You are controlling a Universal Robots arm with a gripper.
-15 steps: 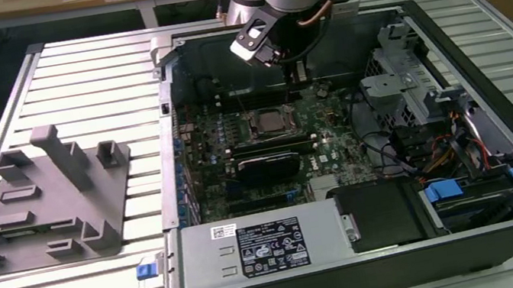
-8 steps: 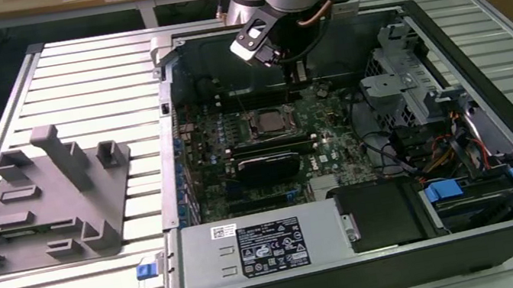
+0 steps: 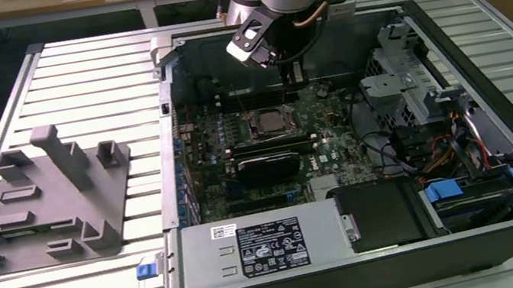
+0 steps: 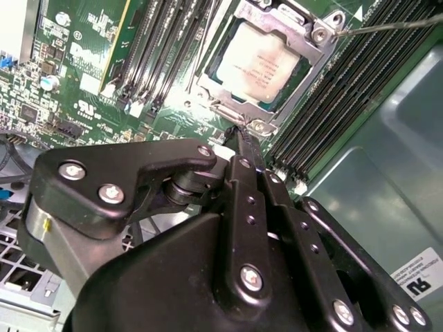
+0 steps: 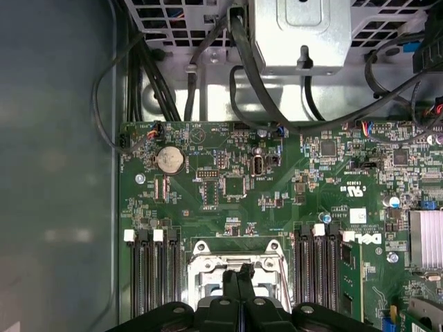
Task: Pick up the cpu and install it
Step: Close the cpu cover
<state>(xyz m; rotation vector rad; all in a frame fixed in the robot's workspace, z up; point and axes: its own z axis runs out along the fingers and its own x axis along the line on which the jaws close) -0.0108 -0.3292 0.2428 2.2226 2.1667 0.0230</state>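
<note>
The cpu [image 4: 259, 66], a silvery-grey square chip, lies in the motherboard socket under the metal retention frame [image 4: 315, 52]. It also shows in the exterior view as a small pale square [image 3: 267, 121] in the middle of the board. My gripper [image 4: 239, 135] is shut, its two black fingers pressed together with nothing visible between them. The tips hover just off the socket's edge, close to a frame screw [image 4: 260, 126]. In the first wrist view the gripper [image 5: 239, 277] stands over the socket frame [image 5: 208, 266]. In the exterior view the gripper [image 3: 293, 80] hangs inside the open computer case.
Memory slots [image 4: 163, 52] flank the socket on both sides. A thin metal lever [image 4: 387, 28] sticks out from the frame. Cables [image 5: 249, 76] and a drive cage [image 3: 408, 89] crowd the case. The power supply [image 3: 263, 247] sits at the near end; a grey fixture [image 3: 49, 200] lies on the table.
</note>
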